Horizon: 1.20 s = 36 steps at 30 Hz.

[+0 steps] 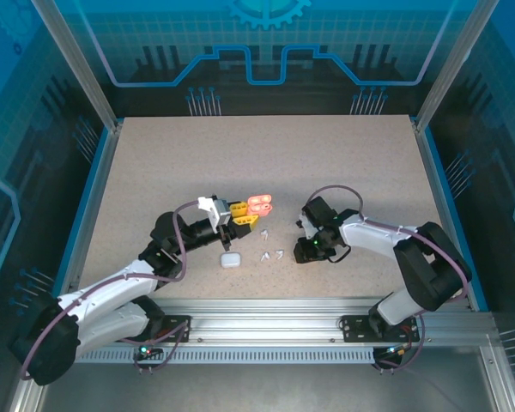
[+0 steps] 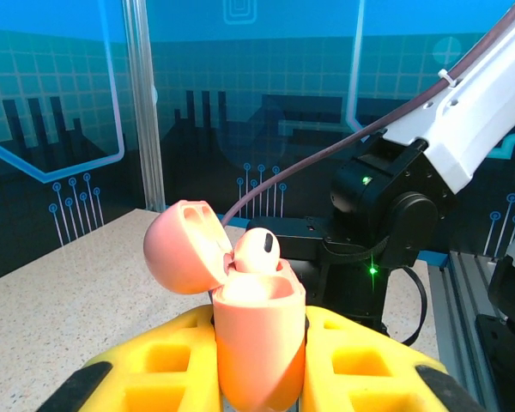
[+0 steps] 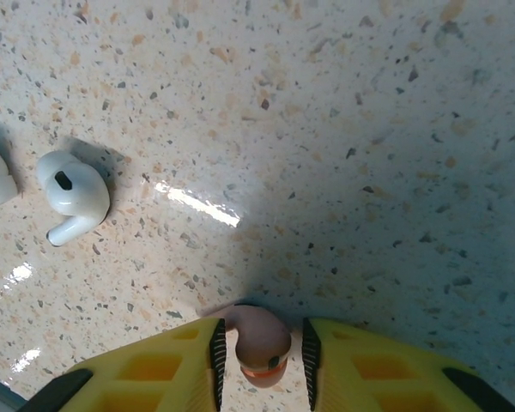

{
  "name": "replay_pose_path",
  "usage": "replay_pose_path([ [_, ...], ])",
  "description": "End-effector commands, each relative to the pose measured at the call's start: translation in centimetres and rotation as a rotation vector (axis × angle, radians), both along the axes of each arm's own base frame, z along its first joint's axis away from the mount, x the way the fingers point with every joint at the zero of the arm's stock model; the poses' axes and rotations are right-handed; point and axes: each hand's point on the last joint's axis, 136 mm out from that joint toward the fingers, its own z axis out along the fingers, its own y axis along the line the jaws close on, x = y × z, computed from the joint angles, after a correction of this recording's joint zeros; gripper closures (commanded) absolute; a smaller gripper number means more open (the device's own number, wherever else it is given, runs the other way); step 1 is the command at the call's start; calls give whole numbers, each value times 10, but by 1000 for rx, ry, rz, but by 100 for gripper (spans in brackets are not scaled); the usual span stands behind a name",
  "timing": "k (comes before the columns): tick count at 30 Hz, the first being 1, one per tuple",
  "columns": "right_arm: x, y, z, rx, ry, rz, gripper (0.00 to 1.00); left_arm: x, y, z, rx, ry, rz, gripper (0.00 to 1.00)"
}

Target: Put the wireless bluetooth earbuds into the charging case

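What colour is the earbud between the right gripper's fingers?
The earbud is salmon pink, clearest in right wrist view.

Left pincer (image 1: 251, 215) grips open pink case (image 1: 259, 204), up-right of white case (image 1: 230, 259) on desk (image 1: 240, 154); white earbuds (image 1: 264, 256) lie just right of white case.

Left gripper (image 1: 251, 215) clamped tight, arm stretched forward, right gripper (image 3: 262, 339) pointing down, jaws narrow
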Motion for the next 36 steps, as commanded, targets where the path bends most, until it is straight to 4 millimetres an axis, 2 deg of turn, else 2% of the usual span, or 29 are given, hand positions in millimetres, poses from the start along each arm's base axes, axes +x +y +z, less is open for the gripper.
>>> replay_pose_path([
  [1, 0, 9, -3, 4, 3, 15, 69, -2, 2, 7, -2, -40, 14, 100],
  [8, -3, 13, -6, 2, 14, 21, 74, -3, 4, 6, 4, -39, 24, 100],
  [11, -1, 14, -1, 17, -6, 18, 77, -3, 5, 5, 5, -36, 28, 100],
  [15, 3, 11, 12, 22, -63, 16, 78, -3, 5, 3, 9, -29, 28, 100],
  [18, 7, 9, 30, 28, -127, 32, 79, -3, 4, 2, 6, -14, 23, 100],
  [26, 20, 3, 102, 52, -419, 115, 79, -1, 0, -5, -15, 48, 3, 100],
  [31, 23, 9, 171, 81, -710, 215, 79, 5, -6, -8, -20, 71, -10, 100],
  [35, 19, 16, 214, 87, -892, 308, 79, 8, -10, -9, -22, 89, -21, 100],
  [36, 20, 20, 236, 104, -957, 322, 79, 9, -11, -9, -23, 92, -23, 100],
])
